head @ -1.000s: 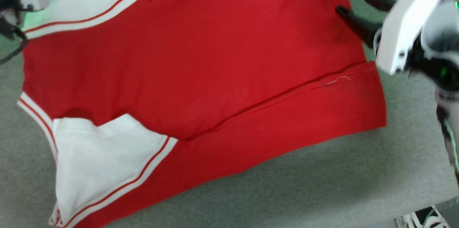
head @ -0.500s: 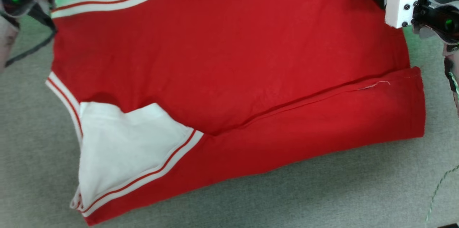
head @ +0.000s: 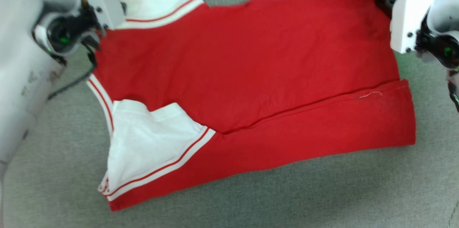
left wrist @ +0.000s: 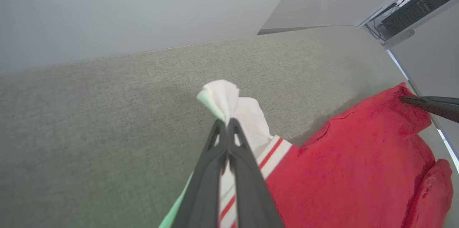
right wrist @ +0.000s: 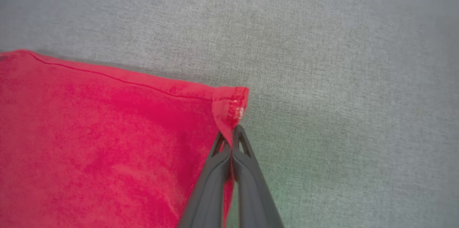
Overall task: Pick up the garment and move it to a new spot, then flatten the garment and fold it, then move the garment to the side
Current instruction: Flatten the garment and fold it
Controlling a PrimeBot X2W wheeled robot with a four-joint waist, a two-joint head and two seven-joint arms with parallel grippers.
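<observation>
The garment (head: 251, 77) lies spread across the grey table (head: 322, 192) with a plain red side up. Its near long edge is folded in over its body, and its near white sleeve (head: 150, 149) is tucked onto that fold. At the garment's far left end, the left gripper (left wrist: 227, 122) is clamped on the bunched tip of the other white sleeve (left wrist: 229, 102). At the garment's far right corner (right wrist: 231, 106), the right gripper (right wrist: 233, 131) is pinched tight on the hem, lifting it slightly.

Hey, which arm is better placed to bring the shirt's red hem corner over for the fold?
Right: the right pincer is shut on the garment's red hem corner, while the left pincer pinches the white sleeve.
</observation>
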